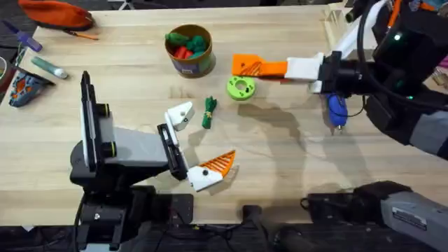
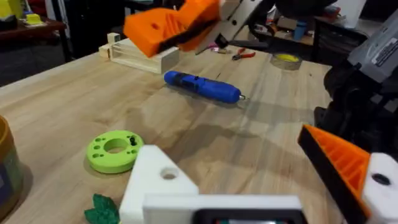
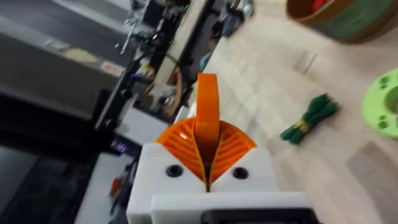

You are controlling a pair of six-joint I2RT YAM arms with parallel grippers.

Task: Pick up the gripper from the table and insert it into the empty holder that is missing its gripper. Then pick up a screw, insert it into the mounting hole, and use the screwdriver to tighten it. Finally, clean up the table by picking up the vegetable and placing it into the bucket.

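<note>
no readable text, bucket (image 1: 189,50) label band too blurred to read

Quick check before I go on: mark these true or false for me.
1. The white holder on the left pincer carries no orange pad. True.
2. The right pincer is shut on the orange wedge. True.
3. The left pincer holds the blue screwdriver. False: it lies on the table by the right arm, and the left pincer is open.
4. The green vegetable is in the bucket. False: it lies on the table beside the holder.
5. The lime-green disc sits on the table below the right pincer in the overhead view. True.
</note>
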